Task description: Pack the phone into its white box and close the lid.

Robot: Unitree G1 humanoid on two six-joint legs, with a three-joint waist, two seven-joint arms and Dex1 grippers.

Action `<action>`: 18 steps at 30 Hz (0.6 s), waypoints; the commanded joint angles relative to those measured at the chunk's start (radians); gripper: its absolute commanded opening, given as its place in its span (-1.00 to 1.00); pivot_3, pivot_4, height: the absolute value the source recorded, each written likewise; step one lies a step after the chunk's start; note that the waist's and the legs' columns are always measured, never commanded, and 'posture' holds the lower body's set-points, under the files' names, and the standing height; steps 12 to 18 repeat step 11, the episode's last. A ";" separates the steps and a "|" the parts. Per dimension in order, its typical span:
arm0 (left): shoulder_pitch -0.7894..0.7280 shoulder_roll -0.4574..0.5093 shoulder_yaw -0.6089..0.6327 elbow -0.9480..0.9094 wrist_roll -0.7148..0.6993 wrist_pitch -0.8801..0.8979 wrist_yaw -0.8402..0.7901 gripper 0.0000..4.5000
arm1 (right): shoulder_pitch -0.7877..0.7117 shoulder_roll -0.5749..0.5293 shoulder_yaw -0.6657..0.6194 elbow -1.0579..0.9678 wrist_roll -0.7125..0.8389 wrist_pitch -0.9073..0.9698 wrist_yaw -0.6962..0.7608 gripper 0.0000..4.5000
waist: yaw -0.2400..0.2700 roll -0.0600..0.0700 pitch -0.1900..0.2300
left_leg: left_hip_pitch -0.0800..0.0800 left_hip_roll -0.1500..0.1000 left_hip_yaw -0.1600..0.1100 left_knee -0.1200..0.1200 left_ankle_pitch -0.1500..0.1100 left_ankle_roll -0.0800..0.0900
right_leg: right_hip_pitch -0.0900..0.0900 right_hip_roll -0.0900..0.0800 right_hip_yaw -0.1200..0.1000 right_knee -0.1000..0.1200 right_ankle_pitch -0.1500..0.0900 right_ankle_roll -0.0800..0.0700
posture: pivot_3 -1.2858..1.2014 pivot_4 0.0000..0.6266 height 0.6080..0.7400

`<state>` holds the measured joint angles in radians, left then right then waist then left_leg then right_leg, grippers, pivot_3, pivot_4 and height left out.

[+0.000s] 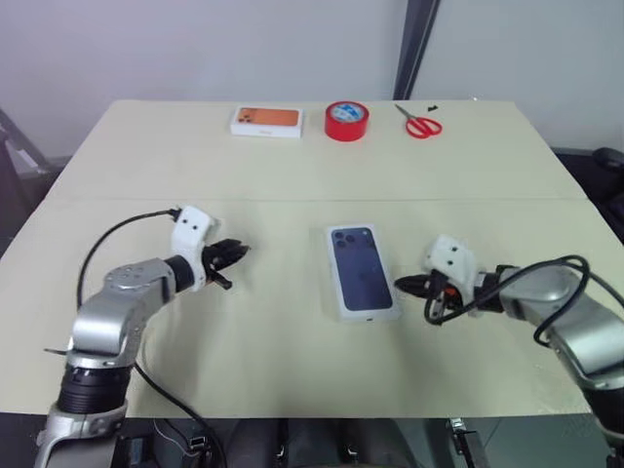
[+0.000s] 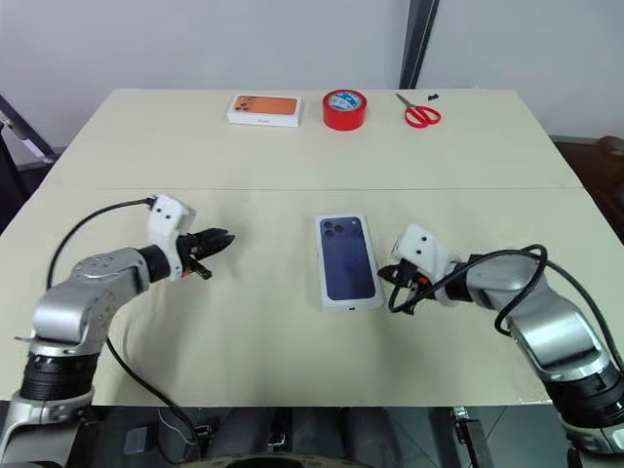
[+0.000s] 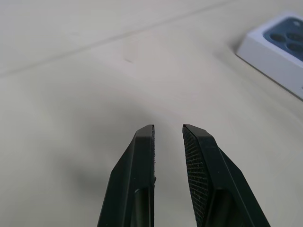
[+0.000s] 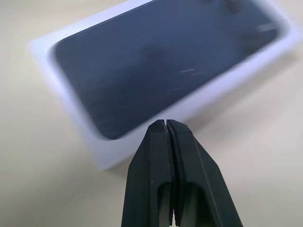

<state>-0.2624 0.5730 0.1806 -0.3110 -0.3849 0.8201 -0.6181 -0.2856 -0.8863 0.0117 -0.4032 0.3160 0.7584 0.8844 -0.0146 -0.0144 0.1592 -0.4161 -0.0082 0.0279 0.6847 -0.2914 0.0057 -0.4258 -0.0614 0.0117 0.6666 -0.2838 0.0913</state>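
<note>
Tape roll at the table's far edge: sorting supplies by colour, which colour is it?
Red, the tape roll, clearest in the right eye view.

Sat way beyond both grippers at the table's (image 2: 292, 322) far edge: orange-picture box (image 2: 264, 109), red tape roll (image 2: 345, 108), red scissors (image 2: 421, 115).

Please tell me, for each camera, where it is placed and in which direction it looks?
Left eye view: on the head, looking forward and down over the table; both arms show, left tool and right tool either side of the lid.
Right eye view: beside it, same scene.
Left wrist view: along its slightly parted fingers over bare table, a corner of the lid ahead.
Right wrist view: along its shut fingers toward the lid.
Shared: all four views show the lid.
</note>
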 commanded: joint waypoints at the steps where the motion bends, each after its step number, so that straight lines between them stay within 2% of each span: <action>1: 0.062 0.040 0.101 -0.092 -0.040 -0.022 -0.011 -0.56 | -0.060 0.007 -0.070 0.073 0.026 -0.036 0.003 -0.97 | 0.001 0.000 0.000 | 0.000 0.000 0.000 0.000 0.000 0.000 | 0.000 0.000 0.000 0.000 0.000 0.000 | 0.03 -0.52 0.77; 8: 0.275 0.059 0.271 -0.217 -0.091 -0.040 0.000 -0.56 | -0.198 0.043 -0.095 0.291 0.063 -0.133 0.067 -0.97 | 0.001 0.000 0.000 | 0.001 0.000 0.000 -0.001 0.000 0.000 | 0.000 -0.001 0.000 -0.001 0.000 0.000 | 0.03 -0.52 0.77; 11: 0.318 0.047 0.290 -0.246 -0.094 -0.052 0.022 -0.56 | -0.250 0.058 -0.087 0.355 0.076 -0.155 0.103 -0.97 | 0.003 0.000 0.000 | 0.001 0.000 0.000 -0.001 0.000 0.000 | 0.001 -0.002 0.000 -0.002 0.000 0.000 | 0.03 -0.52 0.77; 18: 0.318 0.047 0.290 -0.246 -0.094 -0.052 0.022 -0.56 | -0.250 0.058 -0.087 0.355 0.076 -0.155 0.103 -0.97 | 0.003 0.000 0.000 | 0.001 0.000 0.000 -0.001 0.000 0.000 | 0.001 -0.002 0.000 -0.002 0.000 0.000 | 0.03 -0.52 0.77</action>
